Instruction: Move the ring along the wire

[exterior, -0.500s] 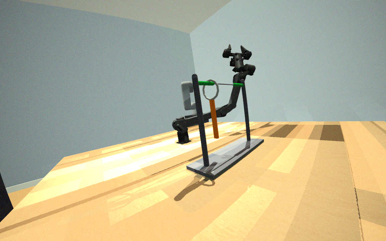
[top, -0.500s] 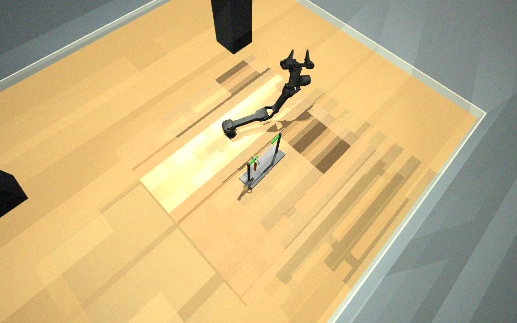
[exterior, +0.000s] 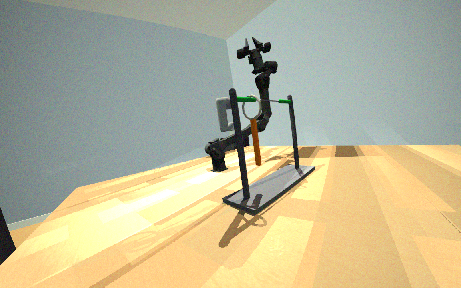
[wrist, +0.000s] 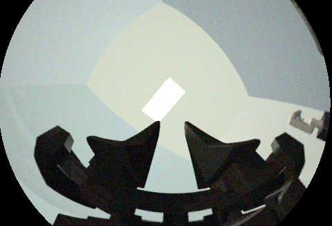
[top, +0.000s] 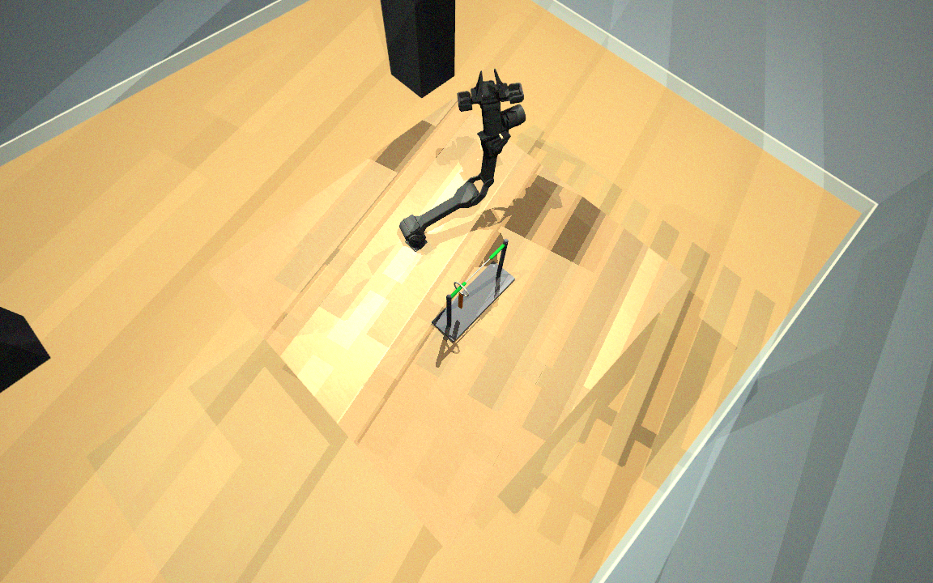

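Overhead, end effector (exterior: 252,42) points upward, half spread, empty; ring (exterior: 251,106) hangs on wire (exterior: 268,101)

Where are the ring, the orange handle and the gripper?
ring (exterior: 251,106): exterior view, left side of its hoop.
orange handle (exterior: 255,141): exterior view, mid-shaft.
gripper (wrist: 171,126): wrist view, gap between its fingertips, nothing held.

A black arm (exterior: 257,107) rises from a wooden tabletop (exterior: 368,215), its gripper (exterior: 251,41) pointing up, fingers partly closed with nothing between them. In front stands a grey base (exterior: 278,182) with two dark posts. A ring (exterior: 251,106) hangs on the wire's green part (exterior: 245,99) by the nearer post (exterior: 238,143), its orange handle (exterior: 255,142) dangling.
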Controlling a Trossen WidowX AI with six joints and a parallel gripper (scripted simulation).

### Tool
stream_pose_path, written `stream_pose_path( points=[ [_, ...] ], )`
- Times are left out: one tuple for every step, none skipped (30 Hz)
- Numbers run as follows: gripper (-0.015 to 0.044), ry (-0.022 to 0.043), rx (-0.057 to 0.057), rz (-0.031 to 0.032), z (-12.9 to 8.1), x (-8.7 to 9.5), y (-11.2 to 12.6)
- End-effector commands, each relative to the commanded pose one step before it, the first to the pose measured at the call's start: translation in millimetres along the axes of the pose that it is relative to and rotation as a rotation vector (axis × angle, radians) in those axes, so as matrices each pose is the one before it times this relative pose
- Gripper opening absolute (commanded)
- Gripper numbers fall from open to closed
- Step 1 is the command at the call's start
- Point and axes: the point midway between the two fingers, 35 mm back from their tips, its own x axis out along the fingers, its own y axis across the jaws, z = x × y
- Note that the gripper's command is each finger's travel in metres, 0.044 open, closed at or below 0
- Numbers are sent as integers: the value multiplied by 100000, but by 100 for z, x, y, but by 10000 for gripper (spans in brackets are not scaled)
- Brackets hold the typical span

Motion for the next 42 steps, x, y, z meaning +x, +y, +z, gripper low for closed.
stream_pose_path(
  points=[
    [160, 9334, -4495, -5736, -2213, 2151, -5007],
    [160, 2746, -1093, -1566, -702, 655, -1409],
    [160, 2799, -1060, -1477, -739, 637, -1386],
    [160, 2849, -1029, -1386, -777, 619, -1362],
    [160, 2896, -998, -1294, -814, 602, -1337],
    [160, 2941, -969, -1201, -850, 585, -1310],
    [160, 2982, -941, -1106, -886, 568, -1282],
    [160, 3020, -913, -1010, -922, 551, -1252],
    [160, 3055, -887, -914, -956, 535, -1222],
    [160, 3380, -1077, -884, -1091, 563, -1274],
    [160, 3475, -1063, -784, -1149, 554, -1259],
    [160, 3504, -1031, -665, -1186, 537, -1219],
    [160, 3529, -999, -545, -1221, 519, -1177],
    [160, 3550, -969, -425, -1256, 503, -1134],
    [160, 3568, -940, -305, -1289, 486, -1090],
    [160, 3581, -912, -185, -1321, 470, -1044],
    [160, 3590, -885, -64, -1351, 454, -997],
    [160, 3596, -859, 56, -1380, 439, -950],
    [160, 3597, -835, 175, -1407, 425, -901],
    [160, 3595, -811, 295, -1433, 410, -851],
    [160, 3589, -788, 413, -1457, 396, -801],
    [160, 3579, -766, 531, -1480, 383, -749],
    [160, 3566, -745, 647, -1501, 370, -697],
    [160, 3549, -725, 763, -1520, 357, -645],
    [160, 3528, -705, 877, -1537, 344, -591],
    [160, 3504, -686, 990, -1552, 332, -538],
    [160, 3477, -668, 1101, -1566, 320, -484],
    [160, 3447, -651, 1211, -1578, 309, -429],
    [160, 3413, -634, 1319, -1587, 298, -375],
    [160, 3376, -618, 1425, -1595, 287, -320],
    [160, 3336, -602, 1529, -1601, 276, -265],
    [160, 3294, -587, 1631, -1605, 266, -211],
    [160, 3248, -573, 1730, -1607, 256, -156],
    [160, 3324, -672, 1904, -1671, 253, -113],
    [160, 3307, -663, 2035, -1690, 244, -54],
    [160, 3245, -645, 2139, -1685, 233, 6],
    [160, 3180, -628, 2240, -1679, 222, 66],
    [160, 3112, -611, 2339, -1670, 211, 126],
    [160, 3041, -594, 2434, -1659, 200, 184],
    [160, 2968, -578, 2526, -1645, 190, 243],
    [160, 2892, -561, 2614, -1629, 179, 300],
    [160, 2814, -545, 2699, -1612, 169, 356]
  ],
)
